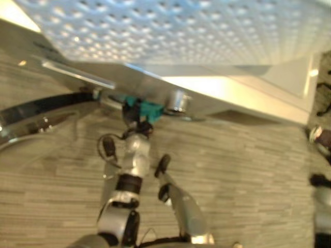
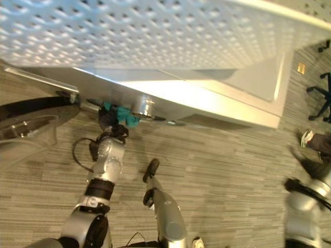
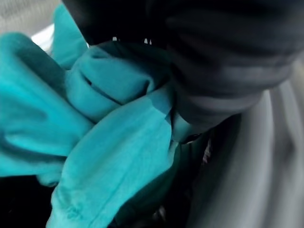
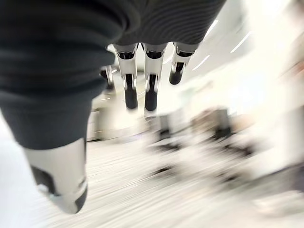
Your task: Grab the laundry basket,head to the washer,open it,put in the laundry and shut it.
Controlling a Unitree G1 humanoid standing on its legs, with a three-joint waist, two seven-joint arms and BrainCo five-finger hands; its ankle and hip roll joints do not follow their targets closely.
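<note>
At the washer [image 1: 207, 88] opening, my left hand [image 2: 108, 120] is clamped round the teal laundry [image 3: 95, 156], pushing it inside. Its door [image 1: 36, 116] stands open; closing remains. My right hand [image 4: 142, 71] hangs with fingers apart.

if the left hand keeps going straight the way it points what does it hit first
Most likely the washer's front opening: the left hand, bunched in teal cloth, points forward and down at the white washing machine beside its open round glass door. Depth is unclear.
</note>
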